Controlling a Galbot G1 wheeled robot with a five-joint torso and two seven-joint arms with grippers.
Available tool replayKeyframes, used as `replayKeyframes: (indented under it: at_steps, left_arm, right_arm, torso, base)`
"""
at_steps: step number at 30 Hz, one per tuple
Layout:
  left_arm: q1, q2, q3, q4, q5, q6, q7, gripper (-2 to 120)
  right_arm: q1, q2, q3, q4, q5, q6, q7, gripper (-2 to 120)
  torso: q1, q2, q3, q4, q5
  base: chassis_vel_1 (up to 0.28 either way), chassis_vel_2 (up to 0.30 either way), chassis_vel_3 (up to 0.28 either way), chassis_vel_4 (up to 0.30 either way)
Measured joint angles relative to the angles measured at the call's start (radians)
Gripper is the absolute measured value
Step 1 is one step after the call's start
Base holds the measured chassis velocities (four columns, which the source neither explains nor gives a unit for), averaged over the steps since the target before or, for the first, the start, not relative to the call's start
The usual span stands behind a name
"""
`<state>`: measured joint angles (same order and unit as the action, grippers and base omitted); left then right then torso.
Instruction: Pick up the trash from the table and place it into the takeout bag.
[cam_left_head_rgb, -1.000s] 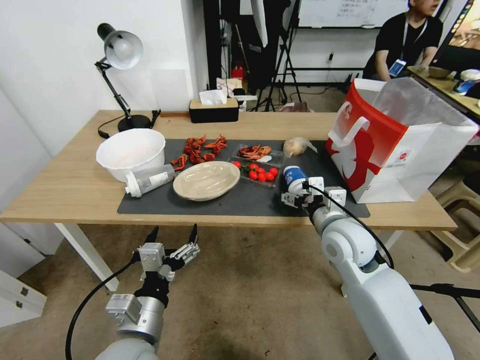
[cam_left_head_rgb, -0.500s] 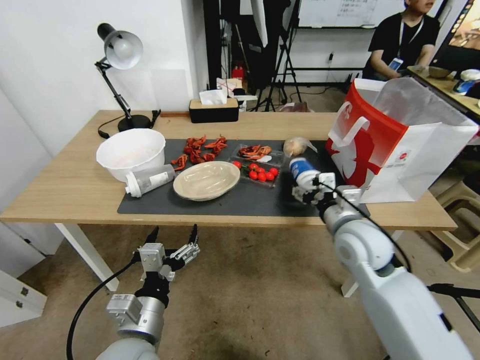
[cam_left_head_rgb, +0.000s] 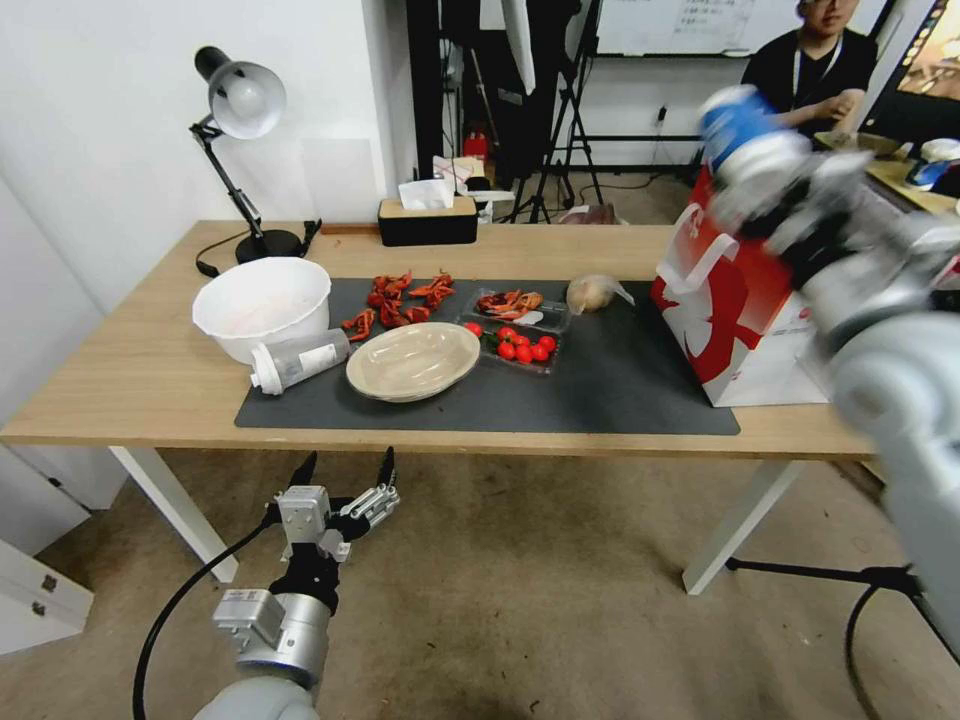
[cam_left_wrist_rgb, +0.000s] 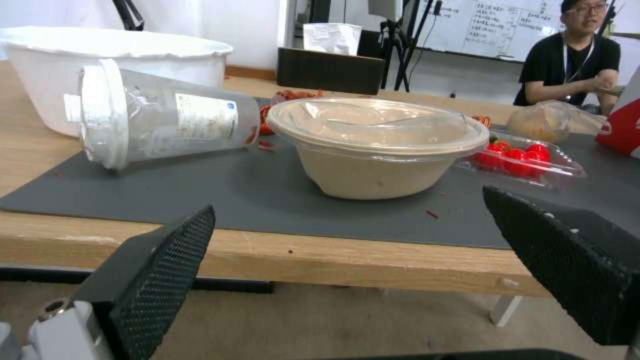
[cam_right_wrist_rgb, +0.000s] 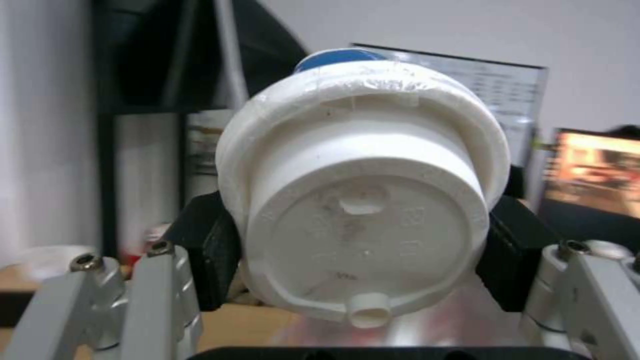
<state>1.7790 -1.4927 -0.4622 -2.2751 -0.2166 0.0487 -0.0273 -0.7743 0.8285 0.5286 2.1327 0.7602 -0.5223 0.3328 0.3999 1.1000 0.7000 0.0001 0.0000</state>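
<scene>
My right gripper (cam_left_head_rgb: 790, 190) is shut on the blue-and-white lidded cup (cam_left_head_rgb: 742, 125) and holds it high in the air above the red-and-white takeout bag (cam_left_head_rgb: 730, 300) at the table's right end. In the right wrist view the cup's white lid (cam_right_wrist_rgb: 363, 200) faces the camera between the black pads (cam_right_wrist_rgb: 207, 245). On the dark mat (cam_left_head_rgb: 600, 390) lie the beige dish (cam_left_head_rgb: 413, 360), the translucent bottle (cam_left_head_rgb: 297, 358) on its side and the clear bag of tan food (cam_left_head_rgb: 593, 292). My left gripper (cam_left_head_rgb: 345, 480) hangs open in front of the table's front edge (cam_left_head_rgb: 120, 380), apart from everything.
A white bowl (cam_left_head_rgb: 262, 305), red crayfish shells (cam_left_head_rgb: 400, 298) and a clear tray of tomatoes (cam_left_head_rgb: 515, 345) also sit on the table. A desk lamp (cam_left_head_rgb: 240, 100) and a tissue box (cam_left_head_rgb: 427, 220) stand at the back. The mat's front-right area is bare.
My right arm has lifted the cup off the mat and swung it up and to the right, above the takeout bag. The left arm has not moved.
</scene>
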Motion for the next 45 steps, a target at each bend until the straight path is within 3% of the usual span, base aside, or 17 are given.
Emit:
replayKeyframes:
  at_steps: [1,7,11,15,29,38,45]
  left_arm:
    - [0.000,0.000,0.001,0.000,0.000,0.000,0.001,100]
    - [-0.003,0.000,0.008,0.003,0.001,0.000,0.003,100]
    - [-0.003,0.000,0.011,0.005,0.002,-0.002,0.006,100]
    - [0.000,0.001,0.012,0.004,0.003,-0.003,0.007,100]
    - [0.001,0.005,0.013,0.003,0.003,-0.004,0.008,100]
    - [0.000,0.005,0.011,0.004,-0.001,-0.005,0.008,100]
    - [-0.001,0.009,0.007,0.009,-0.007,-0.006,0.008,100]
  right_arm:
    - [0.049,-0.038,0.018,-0.032,0.031,-0.035,0.044,67]
    - [0.096,-0.090,0.044,-0.103,0.070,-0.123,0.112,68]
    - [0.102,-0.092,0.039,-0.142,0.085,-0.140,0.146,87]
    - [0.102,-0.091,0.034,-0.159,0.070,-0.134,0.139,99]
    - [0.065,-0.082,0.028,-0.148,0.050,-0.090,0.086,100]
    - [-0.124,-0.037,0.025,-0.015,0.112,0.028,-0.035,100]
    - [-0.381,0.042,0.033,0.117,-0.021,0.127,-0.113,100]
  torso:
    - [0.000,0.000,0.000,0.0001,0.0001]
    - [0.000,0.000,0.000,-0.0002,0.0003]
    - [0.000,0.000,0.000,-0.0001,0.0002]
    - [0.000,0.000,0.000,-0.0001,0.0001]
    - [0.000,0.000,0.000,-0.0001,-0.0001]
    - [0.000,0.000,0.000,0.0000,-0.0001]
    - [0.000,0.000,0.000,-0.0003,0.0000]
  base:
    - [0.000,0.000,0.000,0.000]
    - [0.000,0.000,0.000,0.000]
    - [0.000,0.000,0.000,0.000]
    - [0.000,0.000,0.000,0.000]
    - [0.000,0.000,0.000,0.000]
    - [0.000,0.000,0.000,0.000]
    - [0.000,0.000,0.000,0.000]
